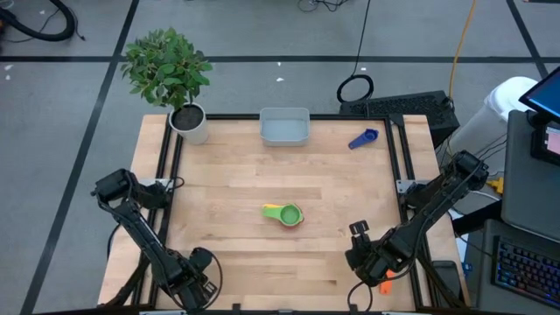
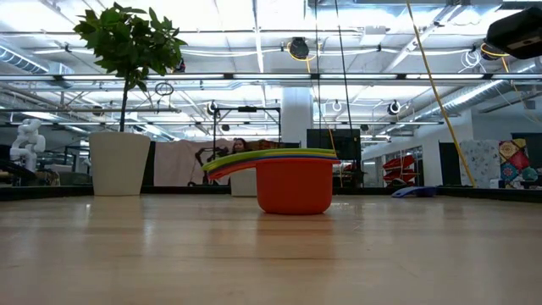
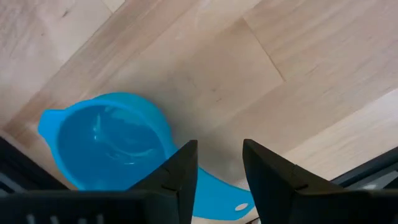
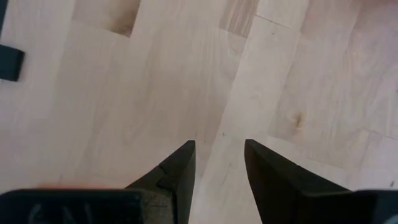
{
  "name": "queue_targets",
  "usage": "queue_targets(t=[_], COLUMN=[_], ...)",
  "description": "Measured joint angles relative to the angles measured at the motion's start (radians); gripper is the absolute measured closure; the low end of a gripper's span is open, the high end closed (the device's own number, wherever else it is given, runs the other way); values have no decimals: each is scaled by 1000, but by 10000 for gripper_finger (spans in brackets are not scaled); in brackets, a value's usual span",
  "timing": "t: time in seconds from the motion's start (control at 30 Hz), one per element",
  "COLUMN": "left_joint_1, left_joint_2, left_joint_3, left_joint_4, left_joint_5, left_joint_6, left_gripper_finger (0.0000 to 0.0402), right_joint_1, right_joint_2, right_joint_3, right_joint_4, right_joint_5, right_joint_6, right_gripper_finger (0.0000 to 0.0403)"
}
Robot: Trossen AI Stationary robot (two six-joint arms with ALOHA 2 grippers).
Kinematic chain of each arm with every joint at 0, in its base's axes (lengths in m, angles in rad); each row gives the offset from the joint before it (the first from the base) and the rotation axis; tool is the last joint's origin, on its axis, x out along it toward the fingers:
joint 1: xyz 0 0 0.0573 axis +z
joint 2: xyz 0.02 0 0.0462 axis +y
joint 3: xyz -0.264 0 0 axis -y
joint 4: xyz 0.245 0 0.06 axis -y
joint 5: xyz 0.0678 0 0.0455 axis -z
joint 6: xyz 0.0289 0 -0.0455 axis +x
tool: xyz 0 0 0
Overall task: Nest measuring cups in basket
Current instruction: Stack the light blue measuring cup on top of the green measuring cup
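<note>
Left wrist view: left gripper (image 3: 217, 171) fingers narrowly parted, empty, light blue cup (image 3: 109, 146) just beside fingertips. Right gripper (image 4: 219, 163) narrowly parted over bare table (image 4: 155, 81). Nested stack (image 1: 286, 213) between grippers, farther out; basket (image 1: 284, 127), dark blue cup (image 1: 362, 139) well beyond.

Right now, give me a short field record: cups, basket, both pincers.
nested stack: mid-table, green cup on top, red cup at the bottom
dark blue cup: alone, right of the basket
basket: far edge, no cups inside
light blue cup: beneath left pincer, open
right pincer: open, over bare table
</note>
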Motion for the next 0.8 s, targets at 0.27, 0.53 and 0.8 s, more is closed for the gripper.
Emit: queue_targets(t=[0.27, 0.53, 0.8], left_joint_1=[19, 0, -21], left_joint_2=[-1, -2, -2], left_joint_3=[78, 93, 70], left_joint_4=[-130, -224, -188], left_joint_5=[-50, -2, 2], left_joint_6=[45, -4, -44], left_gripper_finger=[270, 270, 270], right_joint_1=[0, 0, 0], right_joint_2=[0, 0, 0], right_joint_3=[0, 0, 0], right_joint_4=[1, 4, 5], right_joint_5=[0, 1, 2], right_joint_6=[0, 1, 10], right_gripper_finger=[270, 270, 270])
